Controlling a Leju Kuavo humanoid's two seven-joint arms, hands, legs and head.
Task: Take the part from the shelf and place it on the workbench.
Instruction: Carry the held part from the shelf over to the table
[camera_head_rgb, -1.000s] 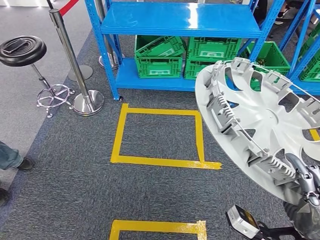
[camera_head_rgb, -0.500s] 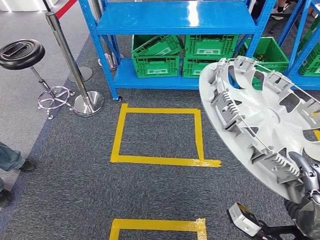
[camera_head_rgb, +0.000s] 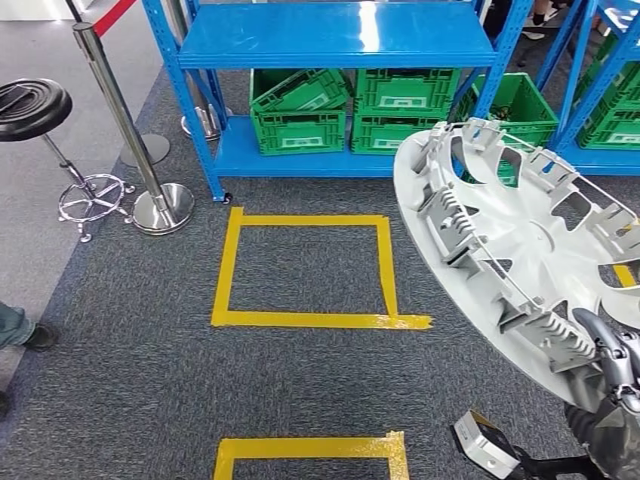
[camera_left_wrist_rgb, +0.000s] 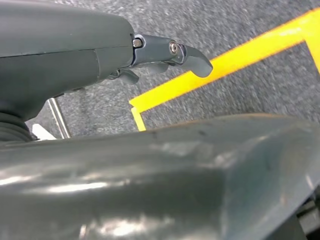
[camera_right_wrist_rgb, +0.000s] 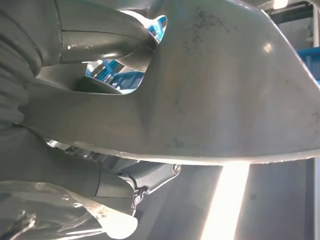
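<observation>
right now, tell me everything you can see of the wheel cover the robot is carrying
The wheel cover is a large round disc of silver-grey plastic, seen from its inner side, with cut-out openings, ribbed clips around the rim and a thin wire ring across them. It is tilted, off the floor, in front of the blue shelf. The left hand grips its lower edge.

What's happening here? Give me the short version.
The robot's left hand holds a large silver wheel cover by its lower rim, tilted, inner side with clips facing the camera. It stands on grey carpet facing a blue shelf with green crates, yellow tape squares marked on the floor. The right hand holds the cover too. No workbench is visible.
</observation>
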